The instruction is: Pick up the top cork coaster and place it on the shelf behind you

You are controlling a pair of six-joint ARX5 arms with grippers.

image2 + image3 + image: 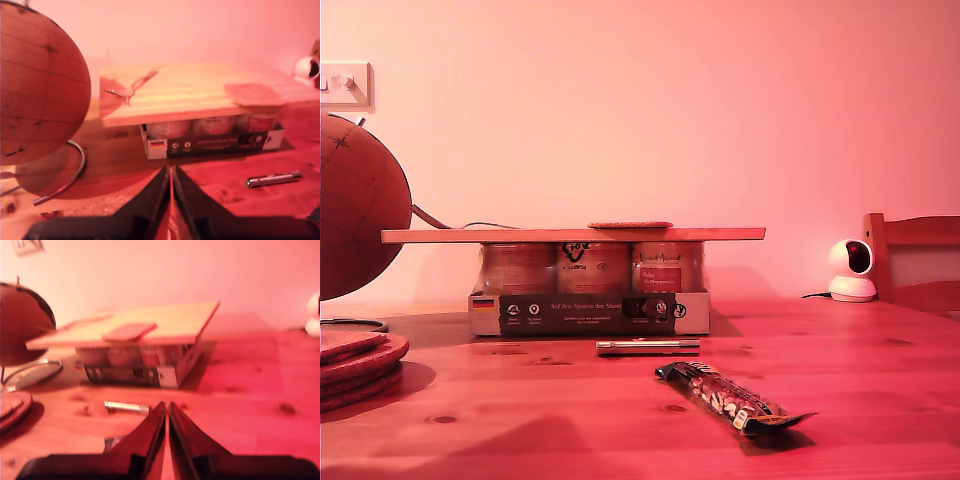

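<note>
- one top cork coaster [630,224] flat on the shelf [460,236], near its front edge.
- both tools, first [170,186] and second [166,421], pressed together, empty.
- best kept clear of shelf; placement looks done.

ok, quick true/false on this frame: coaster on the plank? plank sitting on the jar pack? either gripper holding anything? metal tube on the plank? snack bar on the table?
1. The cork coaster lies on the shelf. True.
2. The shelf rests on the jar pack. True.
3. My first gripper holds the coaster. False: its jaws are shut on nothing, like my second gripper.
4. The metal tube lies on the shelf. False: it lies on the table, before the pack.
5. The snack bar lies on the table. True.
</note>
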